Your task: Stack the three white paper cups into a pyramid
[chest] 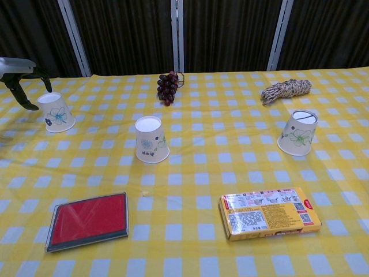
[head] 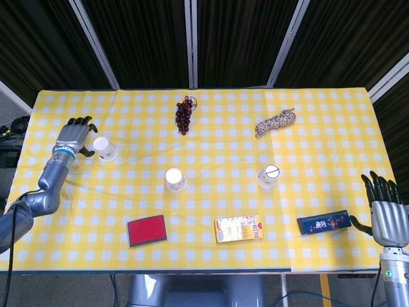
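Observation:
Three white paper cups with flower prints stand upside down on the yellow checked table. One cup [head: 104, 149] [chest: 56, 112] is at the far left, a second cup [head: 175, 180] [chest: 151, 139] near the middle, a third cup [head: 269, 176] [chest: 298, 132] to the right. My left hand [head: 75, 133] [chest: 20, 78] hovers just left of the far-left cup, fingers apart, holding nothing. My right hand [head: 385, 210] is open off the table's right front corner, far from every cup.
A bunch of dark grapes [head: 184, 115] and a coil of rope [head: 275, 122] lie at the back. A red pad [head: 146, 230], a yellow box [head: 238, 228] and a dark case [head: 323, 222] lie along the front edge.

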Motion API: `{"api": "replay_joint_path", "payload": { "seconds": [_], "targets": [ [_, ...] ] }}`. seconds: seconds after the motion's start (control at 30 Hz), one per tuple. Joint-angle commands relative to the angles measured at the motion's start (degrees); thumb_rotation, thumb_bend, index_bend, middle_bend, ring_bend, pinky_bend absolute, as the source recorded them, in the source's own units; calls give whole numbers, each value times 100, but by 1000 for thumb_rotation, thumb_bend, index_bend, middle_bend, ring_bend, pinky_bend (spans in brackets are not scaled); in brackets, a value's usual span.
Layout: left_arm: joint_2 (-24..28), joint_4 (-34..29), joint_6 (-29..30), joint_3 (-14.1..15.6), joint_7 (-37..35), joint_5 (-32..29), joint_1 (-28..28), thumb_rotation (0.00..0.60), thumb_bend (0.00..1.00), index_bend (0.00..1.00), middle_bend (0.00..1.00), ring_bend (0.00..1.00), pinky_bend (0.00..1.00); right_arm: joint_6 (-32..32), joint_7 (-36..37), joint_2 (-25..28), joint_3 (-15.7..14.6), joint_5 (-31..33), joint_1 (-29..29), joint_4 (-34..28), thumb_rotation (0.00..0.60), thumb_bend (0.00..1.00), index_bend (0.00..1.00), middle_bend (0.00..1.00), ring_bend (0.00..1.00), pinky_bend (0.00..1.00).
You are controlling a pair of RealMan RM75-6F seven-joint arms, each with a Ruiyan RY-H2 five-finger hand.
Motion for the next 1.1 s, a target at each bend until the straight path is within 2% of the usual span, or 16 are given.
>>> {"api": "replay_joint_path", "payload": {
  "seconds": [0.03,0.33,0.4,0.53,0.77,0.97,1.1],
  "targets": [
    [11,-74,26,24,-65,83,-4,600,277,261,0,0,0,19,-3,12,4,-1,-6,-16,600,83,39,0,0,48],
    [100,-352,129,73,-182,251,-37,600,277,253,0,0,0,42,9,50,-23,-41,-20,-72,600,83,39,0,0,54],
    [100,-377,145,89,-193,252,-46,600,288,286,0,0,0,46,10,57,-29,-49,-23,-86,600,83,39,0,0,59],
    [100,-418,179,122,-203,247,-55,600,390,374,0,0,0,72,21,71,-33,-66,-33,-108,600,83,39,0,0,61],
    [273,-753,408,143,-269,347,7,600,398,402,0,0,0,117,43,92,-32,-73,-56,-132,600,83,39,0,0,60],
    [683,-1503,846,74,-346,564,109,600,397,397,0,0,0,156,64,109,-36,-98,-71,-156,600,83,39,0,0,61],
    [1065,-2360,1224,51,-299,808,186,600,397,392,0,0,0,166,74,121,-46,-119,-76,-178,600,83,39,0,0,60]
  ]
}}
